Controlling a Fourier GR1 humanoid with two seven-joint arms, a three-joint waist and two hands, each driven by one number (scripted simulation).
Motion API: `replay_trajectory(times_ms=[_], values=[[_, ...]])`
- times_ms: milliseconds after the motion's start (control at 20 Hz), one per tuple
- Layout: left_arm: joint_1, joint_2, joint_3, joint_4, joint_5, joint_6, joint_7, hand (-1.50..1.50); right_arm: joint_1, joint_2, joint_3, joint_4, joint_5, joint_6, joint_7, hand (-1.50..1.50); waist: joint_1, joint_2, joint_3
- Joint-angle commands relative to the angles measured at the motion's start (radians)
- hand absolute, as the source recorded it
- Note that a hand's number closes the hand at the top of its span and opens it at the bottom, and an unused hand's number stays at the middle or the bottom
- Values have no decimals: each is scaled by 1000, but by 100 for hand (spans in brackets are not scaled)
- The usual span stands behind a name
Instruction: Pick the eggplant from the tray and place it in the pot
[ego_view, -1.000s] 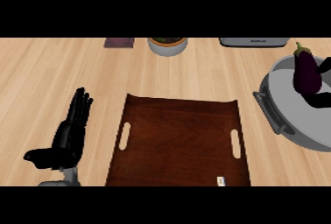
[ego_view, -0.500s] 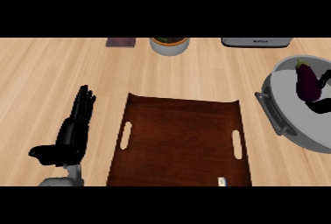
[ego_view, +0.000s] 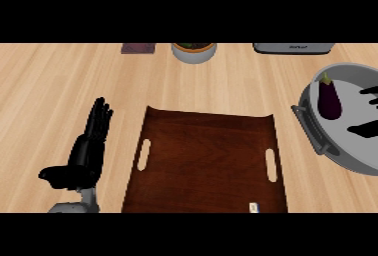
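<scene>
The dark purple eggplant (ego_view: 329, 100) lies inside the grey pot (ego_view: 347, 156) at the right edge, near its left wall, stem end pointing away from me. Only black fingertips and the thumb of my right hand (ego_view: 367, 95) show at the right border over the pot. They are spread and sit apart from the eggplant. The brown wooden tray (ego_view: 207, 155) lies at centre with nothing on it. My left hand (ego_view: 85, 152) rests open on the counter left of the tray, fingers straight and pointing away.
A grey bowl with a plant (ego_view: 194, 51) stands at the back centre. A small dark square (ego_view: 138, 48) lies to its left and a grey appliance (ego_view: 293, 48) to its right. The pot's handle (ego_view: 310, 127) faces the tray.
The eggplant came down from above the pot's rim into the pot. My right hand has let go of it and drawn off to the right. The left hand drifted a little to the right, toward the tray.
</scene>
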Motion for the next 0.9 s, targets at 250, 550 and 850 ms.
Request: replay_trajectory(times_ms=[250,550,850], values=[[42,25,2,-56,11,-21,20,0,-53,44,-304,15,-373,-15,-288,-150,-3,-5,3],[12,17,25,34,20,-31,-52,0,-21,-113,-421,150,-497,131,-360,-150,-7,4,1],[16,7,16,33,5,-20,-47,0,-50,-204,-460,265,-547,115,-412,-150,6,5,1]])
